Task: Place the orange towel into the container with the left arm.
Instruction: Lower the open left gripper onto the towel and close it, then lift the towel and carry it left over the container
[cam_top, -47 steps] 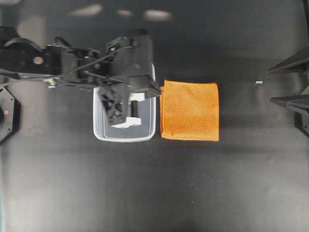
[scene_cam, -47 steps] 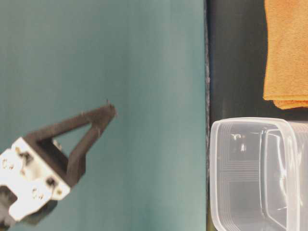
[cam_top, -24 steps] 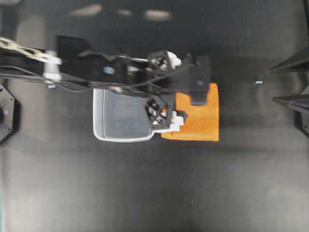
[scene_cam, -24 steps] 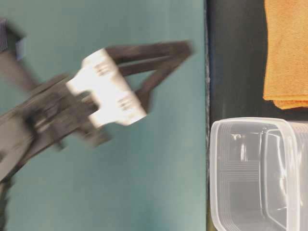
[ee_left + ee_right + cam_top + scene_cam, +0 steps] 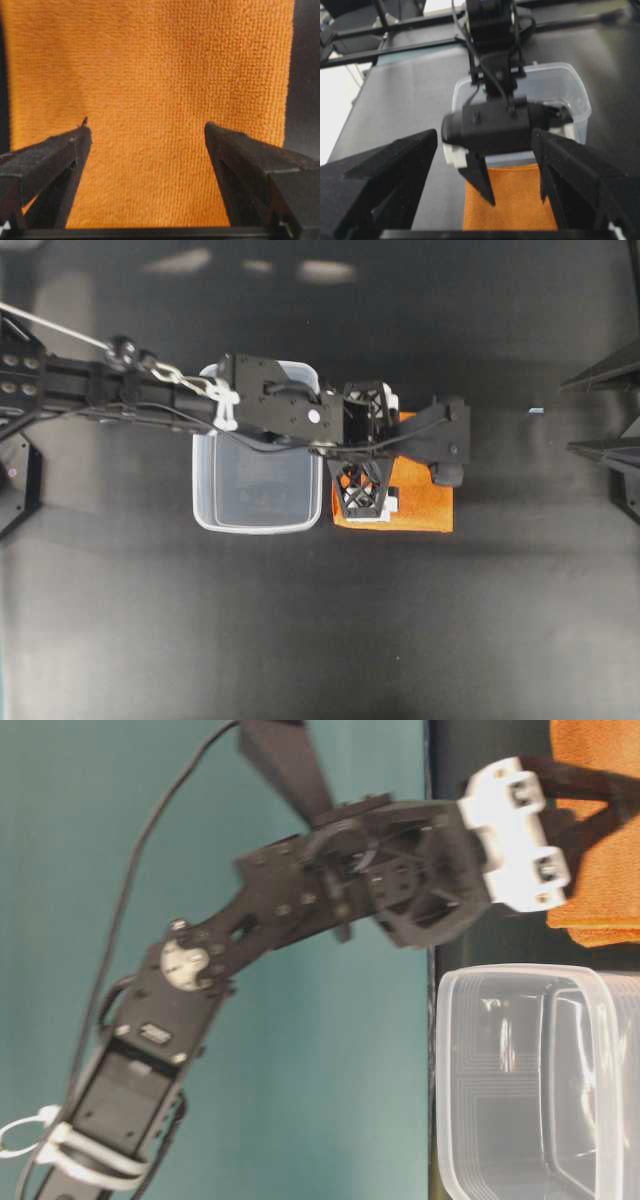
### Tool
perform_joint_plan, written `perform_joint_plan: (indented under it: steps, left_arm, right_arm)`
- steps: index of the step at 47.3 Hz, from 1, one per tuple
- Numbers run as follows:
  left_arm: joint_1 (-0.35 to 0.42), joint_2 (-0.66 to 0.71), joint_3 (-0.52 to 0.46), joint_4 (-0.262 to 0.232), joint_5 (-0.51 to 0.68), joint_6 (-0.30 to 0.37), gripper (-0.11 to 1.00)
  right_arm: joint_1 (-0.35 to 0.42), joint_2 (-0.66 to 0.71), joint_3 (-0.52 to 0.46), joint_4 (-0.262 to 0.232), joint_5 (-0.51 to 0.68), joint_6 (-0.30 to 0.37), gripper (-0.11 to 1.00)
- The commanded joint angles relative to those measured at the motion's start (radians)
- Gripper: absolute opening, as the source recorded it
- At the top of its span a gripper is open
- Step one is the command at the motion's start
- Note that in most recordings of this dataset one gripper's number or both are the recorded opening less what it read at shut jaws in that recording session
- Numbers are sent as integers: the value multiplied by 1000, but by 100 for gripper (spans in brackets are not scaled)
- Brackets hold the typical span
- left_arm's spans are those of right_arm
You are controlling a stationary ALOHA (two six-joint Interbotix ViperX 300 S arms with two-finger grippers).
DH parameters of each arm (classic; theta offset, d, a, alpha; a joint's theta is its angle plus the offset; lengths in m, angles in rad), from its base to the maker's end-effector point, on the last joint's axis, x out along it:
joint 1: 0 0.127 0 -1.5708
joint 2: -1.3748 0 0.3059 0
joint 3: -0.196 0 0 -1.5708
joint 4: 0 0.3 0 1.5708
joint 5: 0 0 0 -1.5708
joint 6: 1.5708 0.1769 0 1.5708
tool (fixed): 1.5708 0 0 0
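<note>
towel [image 5: 150, 100]: orange, fuzzy microfibre, folded flat, fills most of the wrist frame
left gripper [image 5: 147, 132]: spread wide right over it
tub [image 5: 257, 523]: clear, just left of towel

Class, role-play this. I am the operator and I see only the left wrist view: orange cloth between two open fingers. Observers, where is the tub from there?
Observer: In the overhead view the container sits close beside the orange towel, and the left hand is over the towel's half nearest it.
Operator: Is anything in the tub?
Observer: No, the table-level view shows it empty.
Operator: Where is the other arm?
Observer: The right hand is open at the overhead view's right edge, well clear of the towel.
</note>
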State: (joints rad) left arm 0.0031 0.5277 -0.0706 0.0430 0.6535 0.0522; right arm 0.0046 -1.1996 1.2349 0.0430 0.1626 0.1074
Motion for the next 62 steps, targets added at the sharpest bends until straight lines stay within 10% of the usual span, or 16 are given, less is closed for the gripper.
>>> perform_joint_plan:
  steps: [1, 22, 36, 62]
  left_arm:
    - [-2, 12, -12, 3, -3, 2, 88]
    - [-21, 46, 2, 3, 9, -5, 78]
    - [-34, 0, -49, 3, 26, 0, 7]
    - [-20, -364, -38, 3, 310, 2, 6]
  right_arm:
    - [0, 5, -6, -2, -11, 0, 74]
    - [0, -6, -8, -3, -12, -3, 74]
    - [0, -6, -5, -2, -14, -2, 74]
    - [-9, -32, -15, -3, -52, -5, 74]
